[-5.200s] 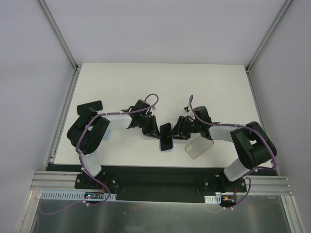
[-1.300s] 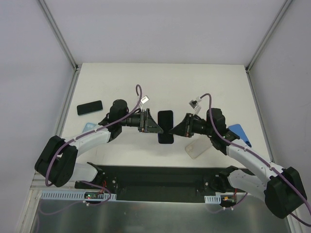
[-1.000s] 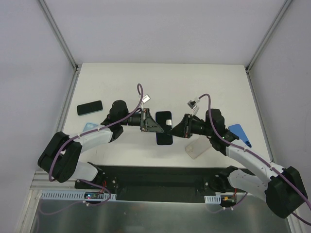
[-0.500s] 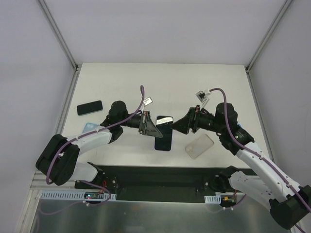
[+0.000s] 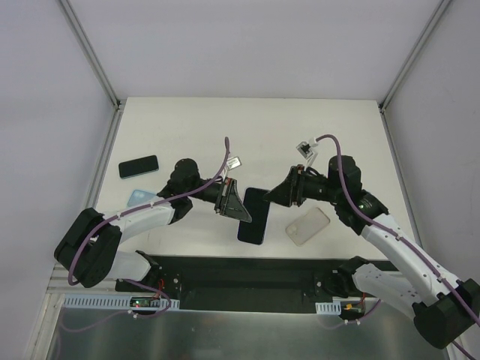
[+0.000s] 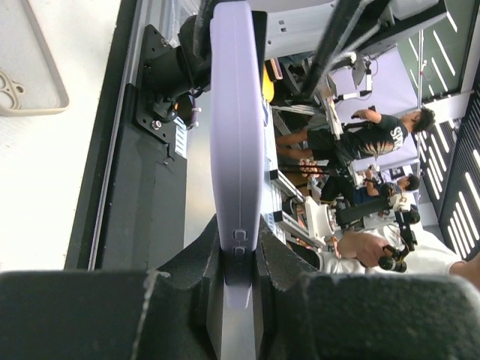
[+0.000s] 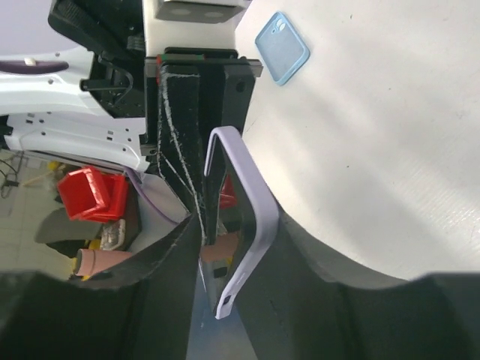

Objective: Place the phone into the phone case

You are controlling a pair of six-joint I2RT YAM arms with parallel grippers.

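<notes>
A black phone (image 5: 253,214) sits partly in a lavender case (image 5: 250,241) and is held above the table's front middle. My left gripper (image 5: 241,206) is shut on its left edge. In the left wrist view the case edge (image 6: 236,142) stands upright between the jaws of that gripper (image 6: 238,241). My right gripper (image 5: 272,195) is partly open around the top right corner. In the right wrist view the lavender case (image 7: 253,225) bows away from the dark phone (image 7: 213,187) between the jaws of the right gripper (image 7: 229,225).
A clear case (image 5: 307,225) lies on the table right of the phone; it also shows in the left wrist view (image 6: 30,82). A second black phone (image 5: 138,166) lies at the left. A light blue case (image 5: 138,198) lies by the left arm and shows in the right wrist view (image 7: 281,37).
The phone has moved a little toward the near edge and tilted, with both grippers still on it. The left gripper shifted right and nearer; the right arm dropped slightly.
</notes>
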